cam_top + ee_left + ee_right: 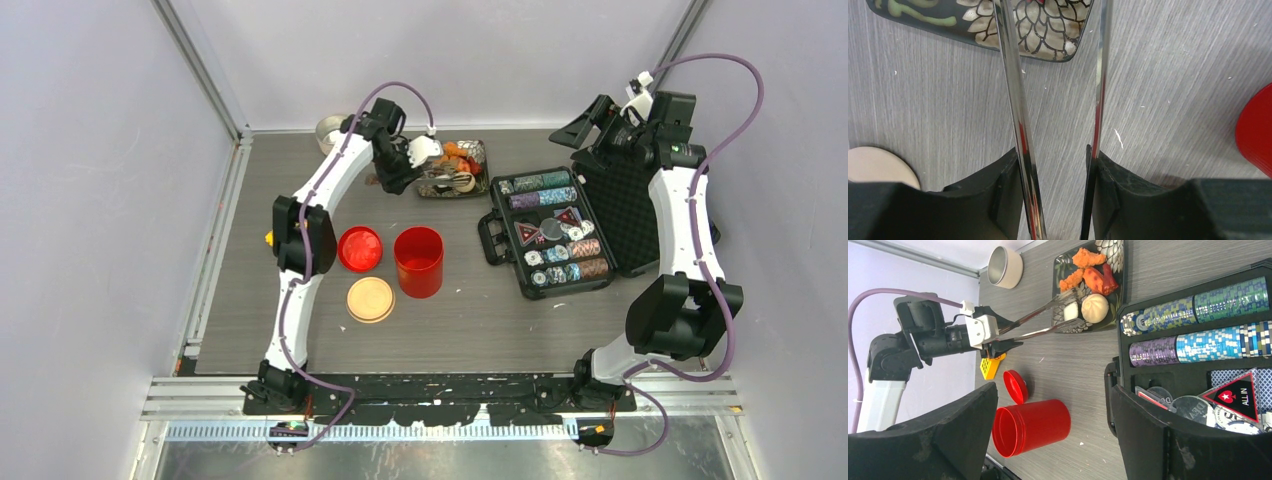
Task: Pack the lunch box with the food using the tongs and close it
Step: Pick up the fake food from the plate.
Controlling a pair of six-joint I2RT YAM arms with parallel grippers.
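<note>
Tongs [1016,100] out at the far side: long, thin, shiny steel, two slim arms running out from the left claw [1053,150]; its black fingers [1003,195] press on the arms from outside, pinching the tongs part-way together; the tips stand apart over the tray [1060,262] with a small white piece [1071,310] between them; whether they touch it I cannot tell.

The tray is dark and flower-patterned, at the far middle of the table [460,330]; the food [1088,257] on it is orange crumbed bits, a red-orange chunk, a tan bun [1095,307] and that white piece.

Canister [418,262] stands upright near the middle, red, mouth open; red lid [360,249] lies just to its left; beige lid [370,299] lies flat just in front of that; the cream tub [330,133] sits open at the far-left corner, well apart from them.

Right claw [1053,387] hangs high over the right side, jaws spread wide, nothing between them; below it the black case [555,232] lies open with rows of chips in green, purple and blue; a red triangle [1235,395] inside reads "ALL IN"; a yellow block [989,367] sits by the left arm.
</note>
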